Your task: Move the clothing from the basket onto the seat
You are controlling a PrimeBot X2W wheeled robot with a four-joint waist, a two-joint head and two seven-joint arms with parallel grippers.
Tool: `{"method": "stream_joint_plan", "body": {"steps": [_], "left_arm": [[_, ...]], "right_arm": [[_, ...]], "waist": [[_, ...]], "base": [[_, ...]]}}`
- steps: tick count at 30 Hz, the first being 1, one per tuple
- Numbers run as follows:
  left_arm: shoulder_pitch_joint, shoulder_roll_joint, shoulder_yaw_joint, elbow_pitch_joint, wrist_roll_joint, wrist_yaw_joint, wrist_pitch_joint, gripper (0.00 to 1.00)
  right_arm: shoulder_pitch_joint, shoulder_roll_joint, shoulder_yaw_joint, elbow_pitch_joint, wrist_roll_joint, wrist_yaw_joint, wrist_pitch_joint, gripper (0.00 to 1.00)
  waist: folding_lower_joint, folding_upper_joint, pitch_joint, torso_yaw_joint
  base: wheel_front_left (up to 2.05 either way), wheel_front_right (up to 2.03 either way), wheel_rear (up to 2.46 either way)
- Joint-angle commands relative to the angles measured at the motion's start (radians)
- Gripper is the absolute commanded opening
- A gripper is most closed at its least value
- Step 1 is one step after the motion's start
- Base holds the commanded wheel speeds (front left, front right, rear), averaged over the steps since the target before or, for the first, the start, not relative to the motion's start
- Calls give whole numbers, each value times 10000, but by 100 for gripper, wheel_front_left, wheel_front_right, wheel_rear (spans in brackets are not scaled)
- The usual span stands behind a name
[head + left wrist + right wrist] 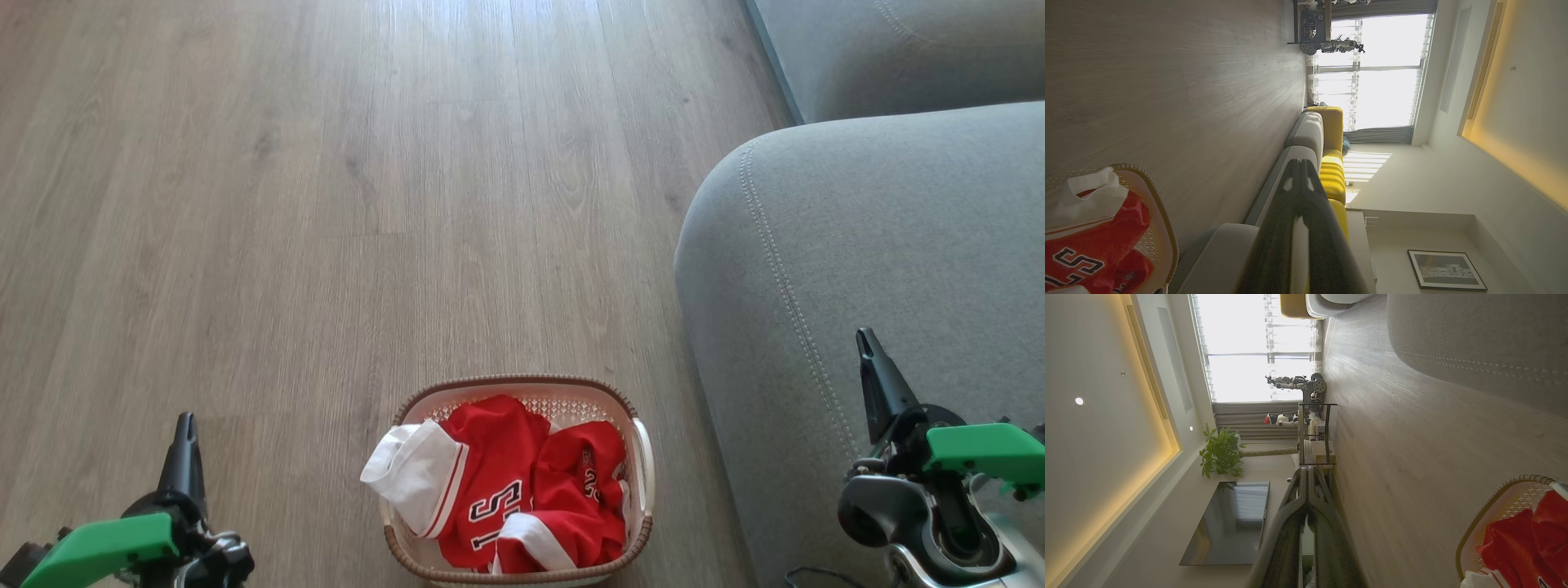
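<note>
This is a home living room. It has a wood-plank floor (326,204), a grey sofa (882,245) with yellow cushions (1333,179), a tall curtained window (1384,73), a wall-mounted television (1229,522), a leafy potted plant (1220,455) and a framed picture (1445,269).

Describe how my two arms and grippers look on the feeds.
Both have long dark tapering fingers with a bright green plastic block behind them. The left gripper sits on a black mount. The right gripper sits on a rounded silver-grey metal wrist, with a thin black cable below it.
</note>
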Motion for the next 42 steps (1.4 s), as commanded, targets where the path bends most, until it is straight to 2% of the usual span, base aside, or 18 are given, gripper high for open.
{"method": "stream_joint_plan", "body": {"steps": [1, 24, 25, 29, 42], "left_arm": [[-474, 93, 349, -345, -4, -78, 34, 0], [-474, 93, 348, -346, -5, -78, 33, 0], [0, 0, 0, 0, 0, 0, 0, 100], [202, -49, -43, 496, 4, 5, -13, 100], [328, -36, -216, 155, 299, 109, -368, 100]], "right_arm": [[-420, -279, 126, -372, 75, 0, -79, 0], [-420, -280, 128, -373, 76, 0, -80, 0], [0, 0, 2, -2, 61, 0, 0, 100], [262, 229, 132, 448, 47, 2, 3, 100], [304, 503, -10, 398, -605, 2, -24, 100]], "waist": [[0, 0, 0, 0], [0, 0, 0, 0], [0, 0, 0, 0], [0, 0, -1, 0], [0, 0, -24, -1]], "base": [[0, 0, 0], [0, 0, 0], [0, 0, 0], [0, 0, 0], [0, 0, 0]]}}
